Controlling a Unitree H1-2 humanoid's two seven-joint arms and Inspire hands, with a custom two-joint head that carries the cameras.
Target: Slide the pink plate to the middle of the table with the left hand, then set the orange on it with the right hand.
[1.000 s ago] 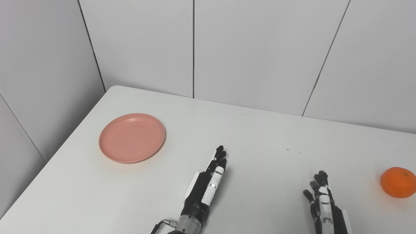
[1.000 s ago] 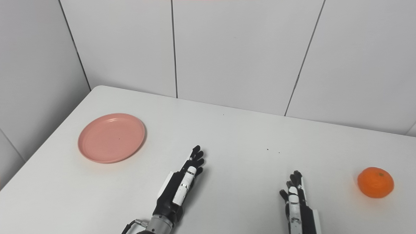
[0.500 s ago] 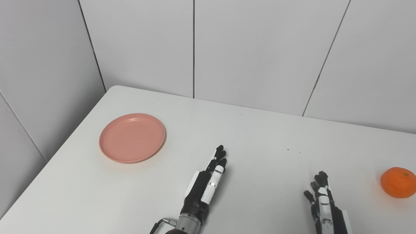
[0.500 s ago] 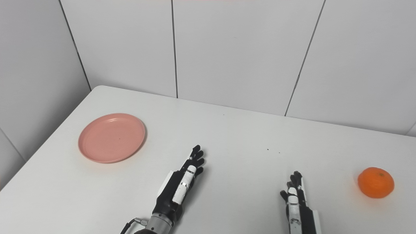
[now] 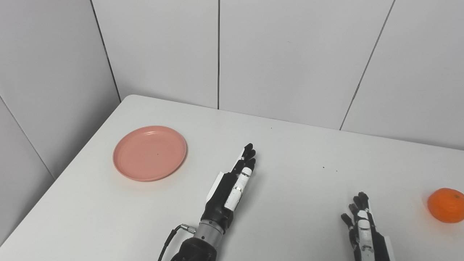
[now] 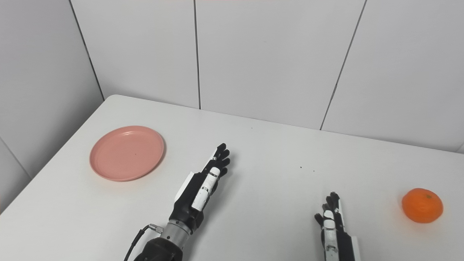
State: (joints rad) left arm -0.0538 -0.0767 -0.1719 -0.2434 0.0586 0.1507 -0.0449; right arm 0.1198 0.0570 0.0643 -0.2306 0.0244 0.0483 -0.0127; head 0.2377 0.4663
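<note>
A round pink plate [image 5: 150, 153] lies on the white table [image 5: 290, 152] at the left. An orange [image 5: 445, 204] sits on the table at the far right. My left hand [image 5: 232, 186] is open, fingers straight and pointing away, over the table's middle, to the right of the plate and apart from it. My right hand [image 5: 363, 228] is open and empty near the table's front edge, left of the orange and apart from it. The same scene shows in the right eye view, with the plate [image 6: 127, 152] and the orange [image 6: 422, 205].
White panelled walls [image 5: 282, 58] stand behind the table and along its left side. A few small dark specks [image 5: 323, 168] lie on the tabletop behind my right hand.
My left hand has moved forward, away from me, with more of its arm in view. My right hand has stayed where it was. The camera has shifted slightly.
</note>
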